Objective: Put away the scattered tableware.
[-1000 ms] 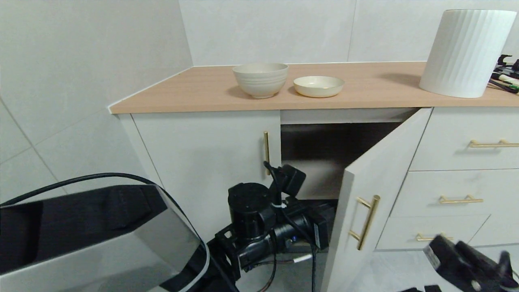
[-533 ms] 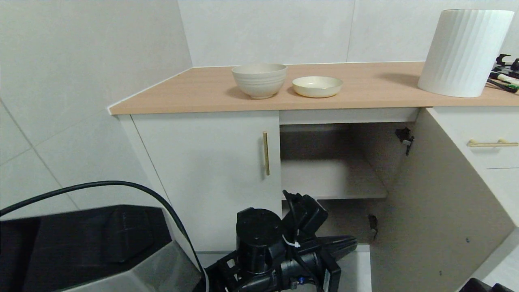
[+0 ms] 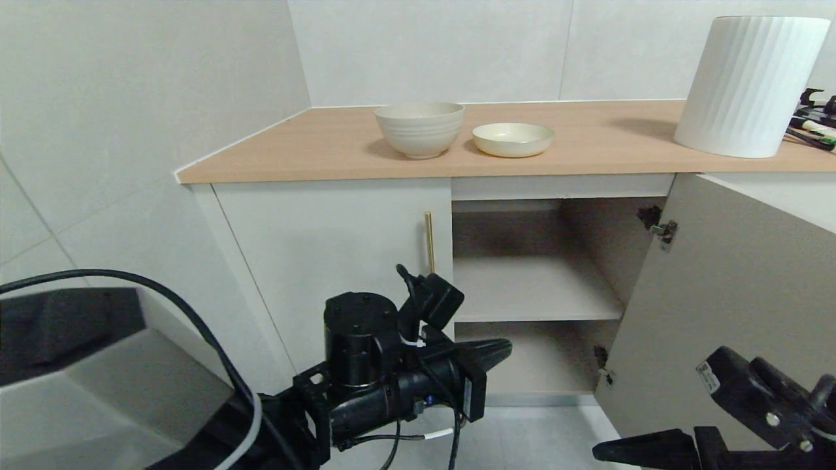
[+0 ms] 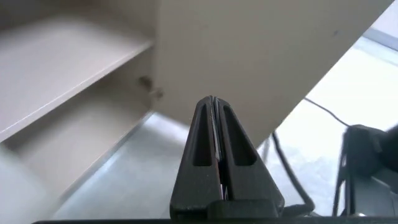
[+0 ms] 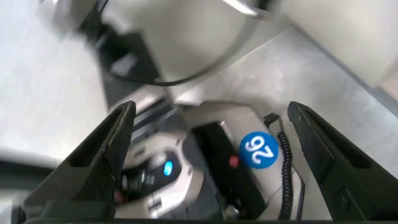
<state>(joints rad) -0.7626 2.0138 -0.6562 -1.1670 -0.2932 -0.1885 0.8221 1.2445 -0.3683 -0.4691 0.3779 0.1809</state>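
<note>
A beige ribbed bowl and a shallow cream plate stand side by side on the wooden countertop. Below them the cabinet's right door hangs wide open, showing a bare middle shelf and the bottom compartment. My left gripper is shut and holds nothing; it hovers low in front of the cabinet opening, pointing at the bottom compartment. In the left wrist view its fingers press together before the open door. My right gripper sits low beside the open door, and the right wrist view shows that gripper open over the floor.
A tall white ribbed container stands on the counter's right end, with pens beside it. The cabinet's left door is closed, its gold handle next to the opening. Grey floor lies below the cabinet.
The right cabinet door has swung from half open to wide open. My left gripper has drawn back out of the opening and to the left. The right gripper has come back into view beside the door.
</note>
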